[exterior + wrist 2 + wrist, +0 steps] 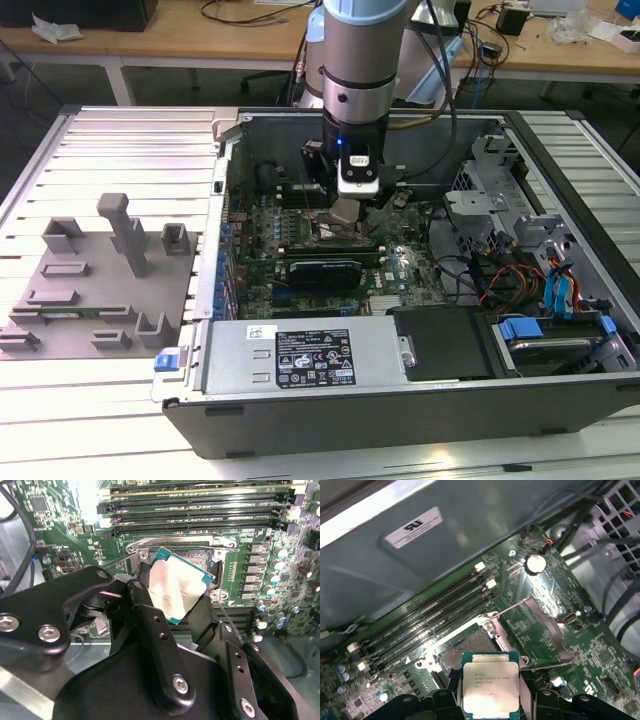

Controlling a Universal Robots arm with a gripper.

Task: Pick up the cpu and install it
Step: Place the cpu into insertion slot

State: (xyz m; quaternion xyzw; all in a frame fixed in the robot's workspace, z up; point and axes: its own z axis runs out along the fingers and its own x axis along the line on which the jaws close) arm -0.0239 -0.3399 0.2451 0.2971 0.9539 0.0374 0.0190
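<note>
An open computer case [300, 425] is laid on the slatted counter [90, 410]. The arm [365, 60] is positioned inside it, above the green motherboard [400, 268]. Over the open socket [465, 650] the cpu [490, 685] is held, clamped at its edges between the black jaws. Its silvery top is shown tilted in the second wrist view.

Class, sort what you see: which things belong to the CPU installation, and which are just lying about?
In the job: cpu; gripper holding it; open socket.
Lying about: grey fixture plate; power supply; memory slots.
</note>
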